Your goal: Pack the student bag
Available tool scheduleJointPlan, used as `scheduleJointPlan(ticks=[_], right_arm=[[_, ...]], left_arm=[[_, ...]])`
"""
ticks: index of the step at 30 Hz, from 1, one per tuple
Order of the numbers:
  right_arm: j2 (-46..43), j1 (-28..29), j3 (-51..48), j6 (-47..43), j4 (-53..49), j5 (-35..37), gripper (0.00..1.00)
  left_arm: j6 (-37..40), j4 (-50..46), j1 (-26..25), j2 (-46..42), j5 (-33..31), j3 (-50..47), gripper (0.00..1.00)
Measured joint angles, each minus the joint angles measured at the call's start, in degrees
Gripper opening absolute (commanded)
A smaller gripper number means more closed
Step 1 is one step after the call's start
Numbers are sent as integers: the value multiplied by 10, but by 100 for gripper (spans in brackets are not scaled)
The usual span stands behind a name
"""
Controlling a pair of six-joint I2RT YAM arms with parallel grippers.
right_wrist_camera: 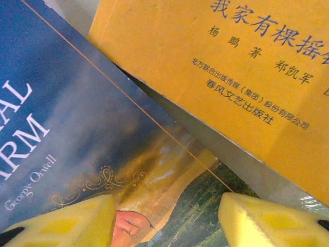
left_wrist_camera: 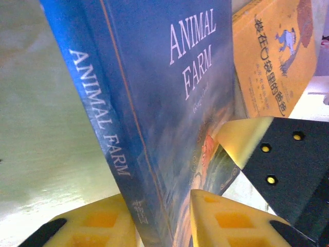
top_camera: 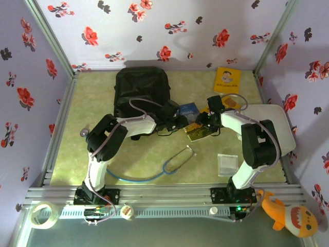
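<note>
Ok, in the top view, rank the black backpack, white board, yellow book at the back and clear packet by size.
1. backpack
2. white board, partly covered
3. yellow book and clear packet: these look nearly alike, the book perhaps slightly bigger

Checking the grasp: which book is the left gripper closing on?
The blue Animal Farm book, its spine edge between the left gripper's closing fingers; the orange book lies beside it, the yellow book far back.

The book (top_camera: 188, 110) right of the student bag (top_camera: 142, 88)
</note>
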Motion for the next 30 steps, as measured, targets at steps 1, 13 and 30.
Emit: scheduleJointPlan(ticks=[1,13,30], right_arm=[[0,-1,0,0,0,-2,58],[-26,-1,-28,1,33,-17,61],[-212,-20,-170,212,325,-184,89]], left_arm=[[0,2,0,0,2,0,27],[13,0,-2,-13,-9,0,0],[29,-1,118,-256,-5,-75,0]])
